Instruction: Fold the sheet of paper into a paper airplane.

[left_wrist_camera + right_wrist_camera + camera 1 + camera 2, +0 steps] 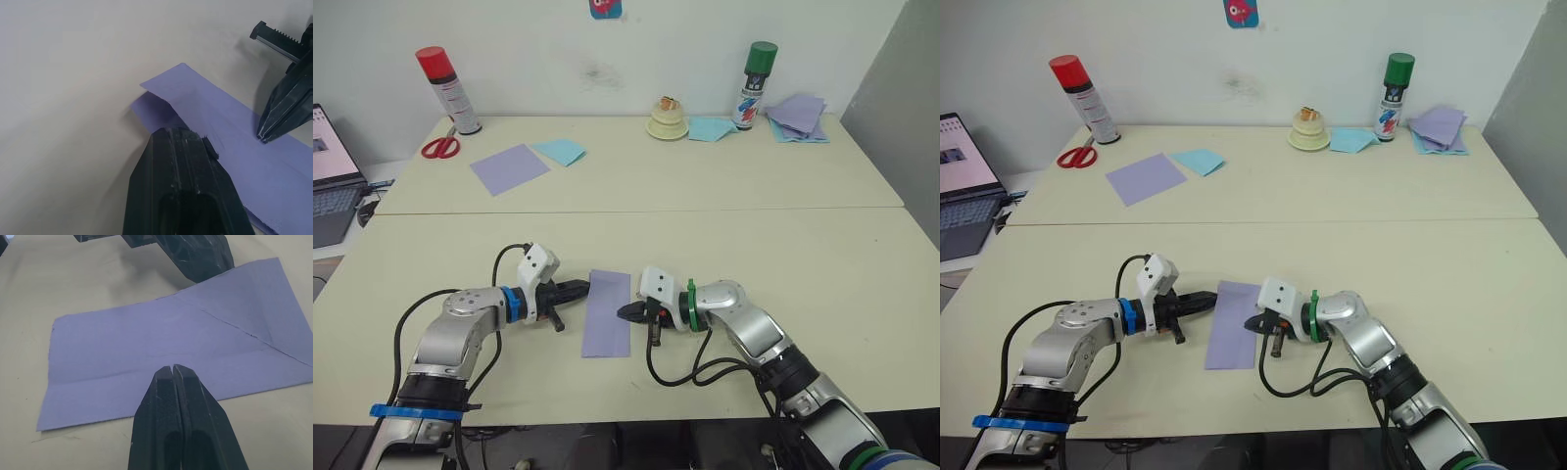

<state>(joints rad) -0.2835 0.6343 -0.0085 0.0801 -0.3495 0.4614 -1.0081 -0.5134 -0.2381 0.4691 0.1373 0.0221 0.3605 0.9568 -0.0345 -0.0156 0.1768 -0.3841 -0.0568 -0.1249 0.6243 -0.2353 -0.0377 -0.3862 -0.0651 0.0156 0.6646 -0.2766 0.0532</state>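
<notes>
A lavender sheet of paper (608,313), folded into a tall narrow strip w/ crease lines, lies flat near the front edge of a cream table (803,264), right between the robot's two grippers. The left gripper (578,288), fingers together, touches the strip's upper left edge, where a corner lifts slightly; the right gripper (625,311), fingers pressed together, rests its tips on the strip's right edge. Farther back: red-capped spray can (448,90), scissors (440,147), smooth lavender sheet (509,168), light blue sheet (559,150), green-capped can (755,84), stack of purple sheets (798,116).

Sheet of paper (161,342) matt, creased; table (803,264) smooth, matt.
</notes>
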